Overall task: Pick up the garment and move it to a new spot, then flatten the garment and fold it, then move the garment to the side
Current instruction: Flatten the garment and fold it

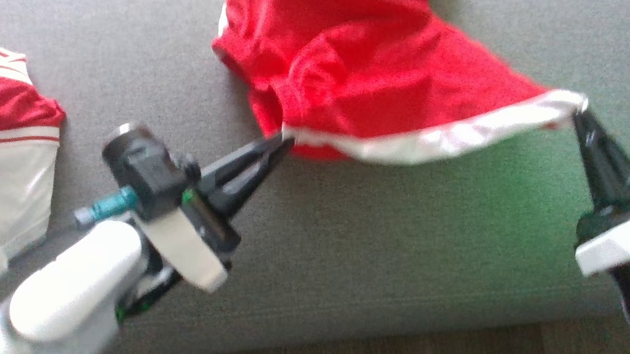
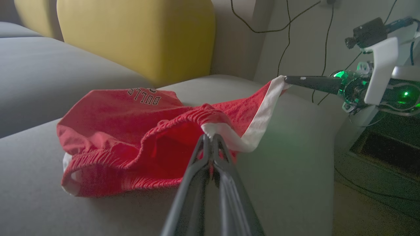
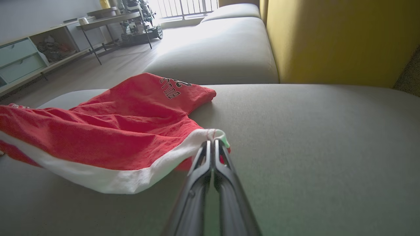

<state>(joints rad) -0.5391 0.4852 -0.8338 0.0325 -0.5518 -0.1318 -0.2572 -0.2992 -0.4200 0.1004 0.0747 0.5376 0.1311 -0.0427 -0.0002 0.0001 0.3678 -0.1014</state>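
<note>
On the grey sofa seat (image 1: 400, 247), toward its back half, lies the red garment (image 1: 358, 72), a pair of shorts, bunched and creased rather than flat. Its near edge, a white band (image 1: 438, 141), is raised off the sofa seat and drawn out between the two claws.

The left claw (image 1: 284, 139) is pinched tight on the band's left end, its fingers pressed together with cloth caught at their tips. It hangs above the middle of the seat, a little left of centre. The right claw (image 1: 578, 113) is clamped the same way on the band's right end, above the seat's right part and near its right edge. The band sags slightly between them, and the rest of the garment trails from it down onto the seat behind, in loose folds.

Black lettering (image 2: 144, 96) reading BULLS shows on the part of the garment nearest the seat's back. A second garment (image 1: 4, 138), red and white, lies at the seat's left end, well apart from the red one. A yellow back cushion (image 2: 137, 36) stands upright along the seat's rear. Wooden floor (image 1: 391, 349) shows past the seat's front edge, and dark cables (image 2: 288, 29) hang on the wall beyond its right end.
</note>
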